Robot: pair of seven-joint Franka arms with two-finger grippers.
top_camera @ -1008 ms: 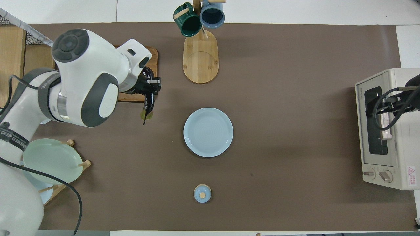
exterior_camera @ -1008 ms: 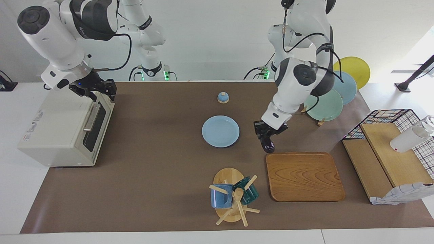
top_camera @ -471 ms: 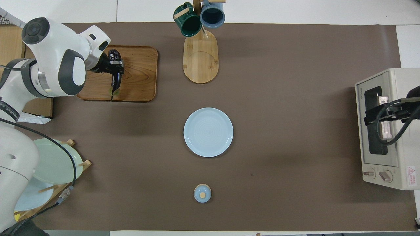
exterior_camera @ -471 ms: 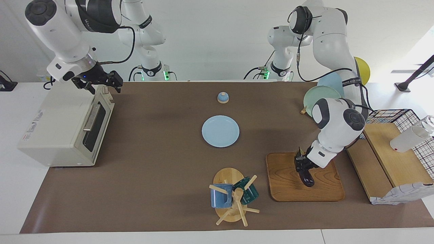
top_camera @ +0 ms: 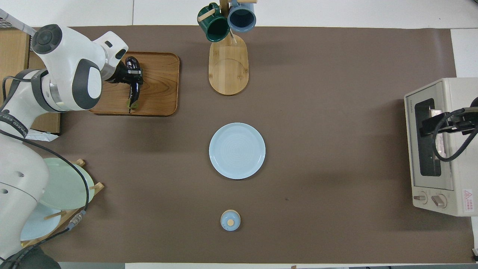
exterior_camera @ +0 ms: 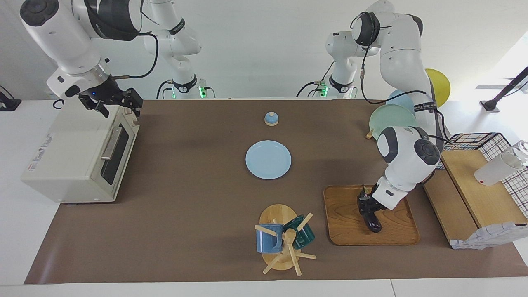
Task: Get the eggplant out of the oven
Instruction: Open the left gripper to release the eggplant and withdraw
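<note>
Here, the right gripper (exterior_camera: 116, 108) hangs over the shut oven (exterior_camera: 78, 154), fingers spread wide. Past the blue plate (exterior_camera: 268, 159), the left gripper (exterior_camera: 366, 207) pinches the eggplant (exterior_camera: 372, 220), which lies on the wooden tray (exterior_camera: 348, 225).

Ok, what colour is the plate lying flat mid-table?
Pale blue plate, clearest in the overhead view.
</note>
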